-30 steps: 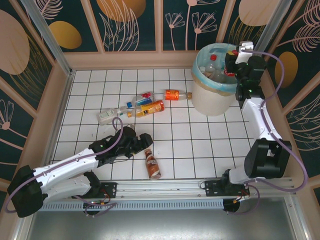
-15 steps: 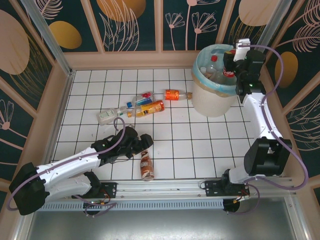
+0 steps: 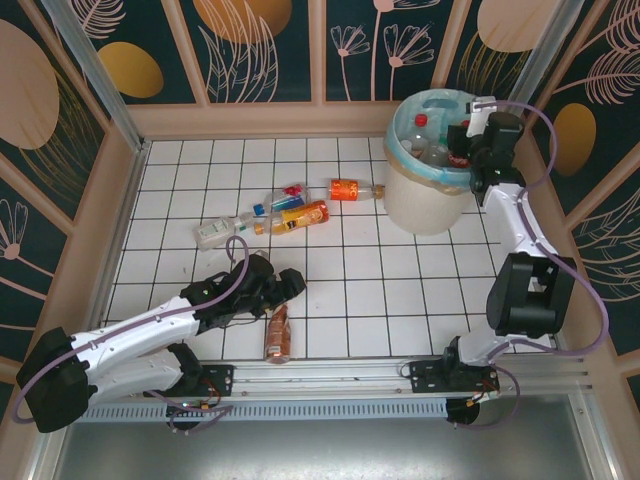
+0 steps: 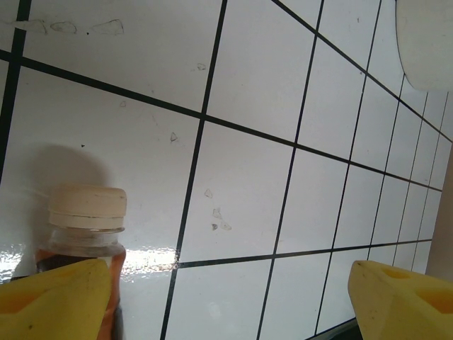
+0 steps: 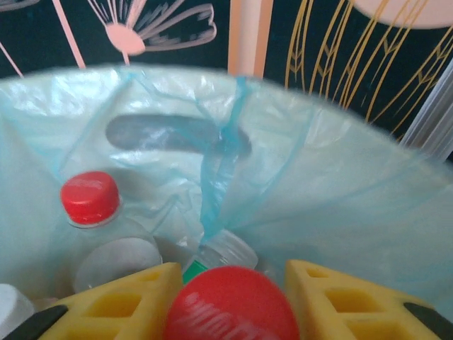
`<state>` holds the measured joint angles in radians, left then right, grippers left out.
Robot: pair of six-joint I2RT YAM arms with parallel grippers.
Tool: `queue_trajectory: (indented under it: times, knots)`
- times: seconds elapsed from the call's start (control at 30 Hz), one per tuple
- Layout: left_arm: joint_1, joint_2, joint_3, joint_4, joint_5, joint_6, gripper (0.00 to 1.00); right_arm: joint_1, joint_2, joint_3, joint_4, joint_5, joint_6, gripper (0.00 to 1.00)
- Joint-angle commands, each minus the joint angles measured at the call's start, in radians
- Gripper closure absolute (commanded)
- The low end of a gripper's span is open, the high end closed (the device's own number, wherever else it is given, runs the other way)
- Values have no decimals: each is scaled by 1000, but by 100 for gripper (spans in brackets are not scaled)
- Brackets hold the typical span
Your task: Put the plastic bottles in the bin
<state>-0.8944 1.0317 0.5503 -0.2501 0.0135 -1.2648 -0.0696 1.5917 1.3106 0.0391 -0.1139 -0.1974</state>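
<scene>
brown bottle (image 3: 277, 333): on its side on the bench (image 3: 400, 290), near the front edge, just beside the left end effector; in the left wrist view, cream cap (image 4: 86, 205) up, body partly behind one yellow pad (image 4: 49, 297).
left end effector (image 3: 288, 285): spread wide, empty, low over the tiles.
handling, brown bottle: probably light, thin-walled, smooth and round; likely to roll or slip out of a loose pinch. Best hold judged across the labelled body at mid-length, pads square to the long axis; neck and cap too narrow for a sure grip.
bottle being released: red end between the two yellow pads, above the mouth of the bin.
right end effector (image 5: 233, 273): opening to release the bottle, over the bin's rim.
bin (image 3: 420, 200): far right of the bench, lined with a blue bag (image 5: 318, 184); several bottles inside, among them a red-capped bottle (image 5: 90, 198).
loose group (image 3: 265, 215): a few bottles lying close together mid-bench, well apart from the bin.
orange bottle (image 3: 345, 189): on its side between the loose group and the bin.
handling, loose group: probably crowded for wide pads; outermost bottle likely easiest first.
</scene>
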Motion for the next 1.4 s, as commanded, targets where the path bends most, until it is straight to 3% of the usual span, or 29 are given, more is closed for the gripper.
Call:
queue_trajectory:
  times: [0.0, 0.27, 0.47, 0.6, 0.67, 0.77, 0.97, 1.1, 1.37]
  knots:
    - [-5, -18, -9, 5, -13, 0, 13, 3, 24, 41, -117, -20, 19, 45]
    - [-4, -35, 18, -45, -44, 11, 13, 66, -108, 167, -145, 59, 26, 26]
    - [-4, -68, 70, -174, -109, 41, 12, 159, -239, 144, -133, 190, 52, 16]
    - [-4, -89, 89, -265, -120, 71, 12, 271, -329, 102, -191, 280, 78, 23]
    - [-4, -94, 94, -323, -117, 98, 12, 337, -381, 75, -227, 303, 170, 30]
    - [-3, -100, 106, -402, -134, 124, 11, 447, -433, 33, -283, 236, 277, 38]
    - [-4, -117, 101, -414, -139, 160, 11, 696, -457, -117, -348, 113, 415, 45]
    - [-4, -114, 66, -395, -116, 165, 11, 835, -418, -218, -370, 79, 524, 43]
    - [-4, -125, 13, -397, -109, 170, 10, 1012, -197, -323, -332, -18, 724, 43]
